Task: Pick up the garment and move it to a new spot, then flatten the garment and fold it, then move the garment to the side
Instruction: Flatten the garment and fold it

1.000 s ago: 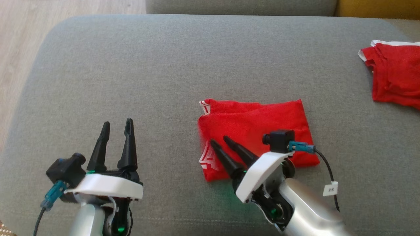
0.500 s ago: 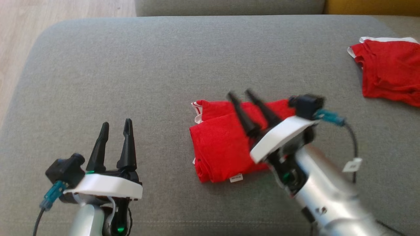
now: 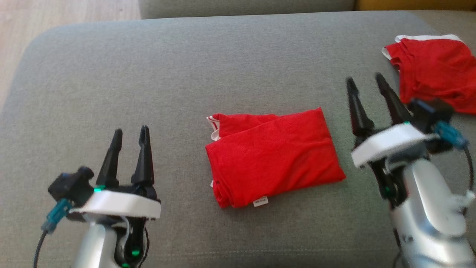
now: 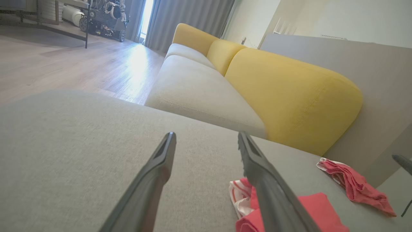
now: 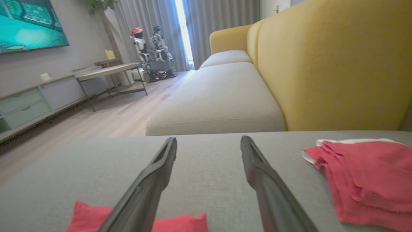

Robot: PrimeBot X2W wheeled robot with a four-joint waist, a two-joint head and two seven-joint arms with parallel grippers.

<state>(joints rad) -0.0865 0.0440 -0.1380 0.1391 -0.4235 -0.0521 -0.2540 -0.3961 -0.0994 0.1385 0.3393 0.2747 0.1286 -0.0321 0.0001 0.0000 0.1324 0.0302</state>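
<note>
A red garment (image 3: 271, 158) lies folded into a rectangle on the grey cushion (image 3: 186, 74), with a white-striped edge at its upper left and a small white tag at its front edge. It also shows in the left wrist view (image 4: 309, 209) and in the right wrist view (image 5: 180, 223). My right gripper (image 3: 366, 82) stands open to the right of the garment, apart from it, with nothing between its fingers. Left of the garment, my left gripper (image 3: 130, 133) is open and empty above the cushion.
A second red garment (image 3: 433, 69) with white trim lies crumpled at the cushion's far right, close to my right gripper's fingertips. Wooden floor (image 3: 55, 15) lies beyond the cushion's left edge. A yellow sofa back (image 5: 322, 71) rises behind the seat.
My right gripper has opened, let go of the folded garment, and swung up and to the right away from it. The garment's fold now lies flat. The head view has shifted slightly.
</note>
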